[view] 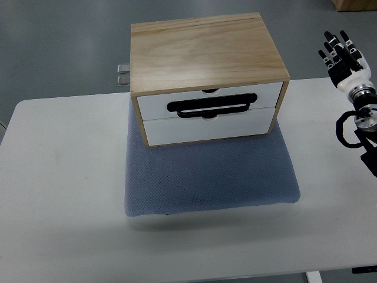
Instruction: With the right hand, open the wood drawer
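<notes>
Your robot's right hand (344,58) was mostly black, with slim segmented fingers (339,42) that carried pale grey or white patches along their backs. You could see a white shell over the back of the hand, tapering to a white cuff. Behind it sat a round wrist joint (366,111) of bare silver metal with black rings. A thick black cable (347,134) looped off the forearm, which was black too.
</notes>
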Controlling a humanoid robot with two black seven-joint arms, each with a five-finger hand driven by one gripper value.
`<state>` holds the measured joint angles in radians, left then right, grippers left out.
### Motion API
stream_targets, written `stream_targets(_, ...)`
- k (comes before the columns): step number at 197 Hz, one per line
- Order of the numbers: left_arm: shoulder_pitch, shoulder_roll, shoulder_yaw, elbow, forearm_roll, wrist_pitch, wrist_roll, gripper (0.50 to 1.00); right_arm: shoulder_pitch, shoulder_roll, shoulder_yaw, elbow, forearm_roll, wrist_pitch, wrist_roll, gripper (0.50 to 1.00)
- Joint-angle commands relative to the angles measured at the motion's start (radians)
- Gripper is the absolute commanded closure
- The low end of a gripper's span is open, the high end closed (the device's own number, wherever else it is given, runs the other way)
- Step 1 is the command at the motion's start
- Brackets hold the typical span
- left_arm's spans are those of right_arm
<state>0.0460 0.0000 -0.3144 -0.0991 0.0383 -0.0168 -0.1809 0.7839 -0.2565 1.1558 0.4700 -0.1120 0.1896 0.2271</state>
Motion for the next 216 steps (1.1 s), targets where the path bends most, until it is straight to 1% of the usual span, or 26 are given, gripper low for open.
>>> stream_targets(1, 0.000, 0.000, 0.000, -0.001, 0.000, 0.000, 0.000, 0.500, 0.002, 0.000, -0.002, 0.001, 0.000, -0.001, 0.000, 0.556)
stream_targets(78, 0.000, 0.000, 0.000, 0.002, 0.000, 0.000, 0.000, 0.500, 0.011, -0.012, -0.005, 0.002, 0.000, -0.002, 0.000, 0.556)
stream_targets(97, 0.000, 0.000, 0.000, 0.002, 0.000, 0.000, 0.000, 0.500, 0.035, -0.026, -0.018, 0.009, -0.001, -0.019, 0.000, 0.556)
stream_targets(123, 0.000, 0.000, 0.000, 0.002, 0.000, 0.000, 0.000, 0.500, 0.061, -0.079, -0.116, 0.013, -0.003, -0.027, 0.000, 0.556)
stream_targets(137, 0.000, 0.000, 0.000, 0.002, 0.000, 0.000, 0.000, 0.500, 0.110, -0.109, -0.203, 0.013, -0.009, -0.030, 0.000, 0.556)
stream_targets(147, 0.000, 0.000, 0.000, 0.002, 0.000, 0.000, 0.000, 0.500, 0.110, -0.109, -0.203, 0.013, -0.009, -0.030, 0.000, 0.556)
stream_targets(148, 0.000, 0.000, 0.000, 0.002, 0.000, 0.000, 0.000, 0.500, 0.135, -0.148, -0.287, 0.015, -0.014, -0.038, 0.000, 0.556)
stream_targets(159, 0.000, 0.000, 0.000, 0.002, 0.000, 0.000, 0.000, 0.500, 0.175, -0.213, -0.390, 0.021, -0.014, -0.032, -0.002, 0.558)
stream_targets(169, 0.000, 0.000, 0.000, 0.002, 0.000, 0.000, 0.000, 0.500, 0.175, -0.213, -0.390, 0.021, -0.014, -0.032, -0.002, 0.558)
stream_targets(170, 0.000, 0.000, 0.000, 0.002, 0.000, 0.000, 0.000, 0.500, 0.230, -0.275, -0.509, 0.035, -0.015, -0.018, -0.006, 0.558)
stream_targets(172, 0.000, 0.000, 0.000, 0.002, 0.000, 0.000, 0.000, 0.500, 0.244, -0.288, -0.539, 0.041, -0.015, -0.016, -0.006, 0.560)
stream_targets(176, 0.000, 0.000, 0.000, 0.002, 0.000, 0.000, 0.000, 0.500, 0.255, -0.300, -0.567, 0.047, -0.015, -0.015, -0.006, 0.560)
stream_targets(187, 0.000, 0.000, 0.000, 0.002, 0.000, 0.000, 0.000, 0.500, 0.325, -0.368, -0.726, 0.090, -0.014, -0.001, -0.008, 0.560)
stream_targets(204, 0.000, 0.000, 0.000, 0.002, 0.000, 0.000, 0.000, 0.500, 0.411, -0.446, -0.880, 0.150, -0.015, 0.014, -0.014, 0.560)
stream_targets(216, 0.000, 0.000, 0.000, 0.002, 0.000, 0.000, 0.000, 0.500, 0.491, -0.503, -0.999, 0.209, -0.020, 0.053, -0.022, 0.560)
